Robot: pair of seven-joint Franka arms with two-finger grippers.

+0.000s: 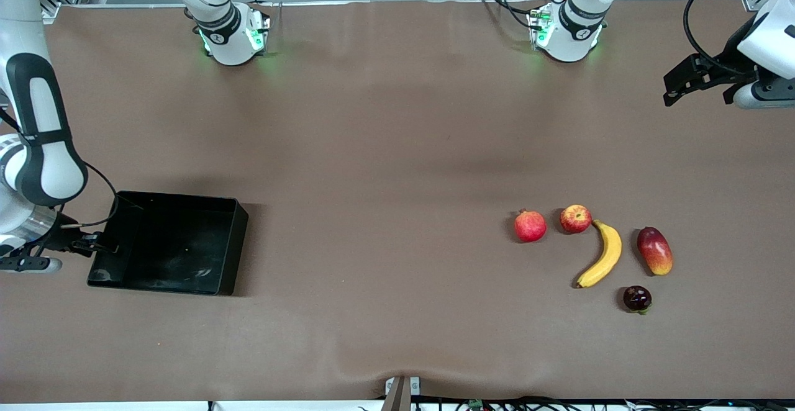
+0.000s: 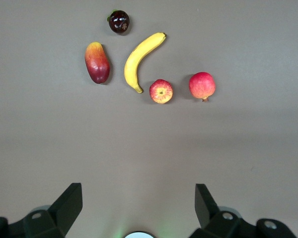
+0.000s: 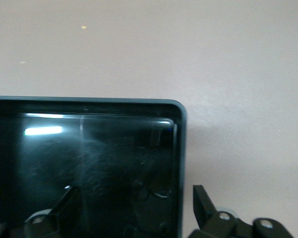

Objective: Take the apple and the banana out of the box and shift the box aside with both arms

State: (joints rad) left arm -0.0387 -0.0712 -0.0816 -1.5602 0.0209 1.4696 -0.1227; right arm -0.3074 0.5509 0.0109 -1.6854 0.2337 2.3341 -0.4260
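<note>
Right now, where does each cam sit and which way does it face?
Front: high across the table, facing both bases; sees tray, fruits, both arms.
Left wrist: on the left arm, looking down at banana and apple; open left claw shows.
Right wrist: on the right arm, looking down at the tray wall, which sits between the open right claw fingers.
Shared: front and left wrist both show the fruits.

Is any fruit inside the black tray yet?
No: the black tray holds nothing, while the banana and apple lie on the table toward the left arm's end.

Yellow banana (image 1: 601, 256), red yellow-streaked apple (image 1: 576, 218), black tray (image 1: 231, 246).
</note>
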